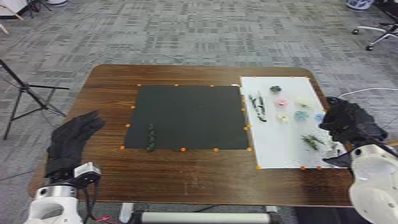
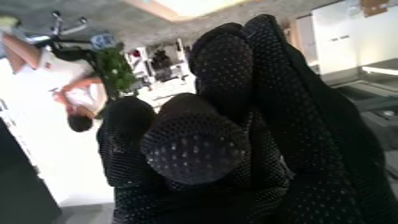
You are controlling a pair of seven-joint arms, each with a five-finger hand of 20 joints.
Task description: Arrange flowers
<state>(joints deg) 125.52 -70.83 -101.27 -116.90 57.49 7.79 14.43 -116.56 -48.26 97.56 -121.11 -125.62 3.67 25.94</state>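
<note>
The right hand is relaxed at frame right; the lower-right green sprig looks light, bendy, best pinched by its stem.

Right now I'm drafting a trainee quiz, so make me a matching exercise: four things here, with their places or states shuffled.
1. Dark mat
2. White sheet
3. Left robot hand
4. Right robot hand

A. At the sheet's right edge
B. Bears one green stem
C. Left of the mat
D. Bears a pink flower

Pairs: 1-B, 2-D, 3-C, 4-A
</note>
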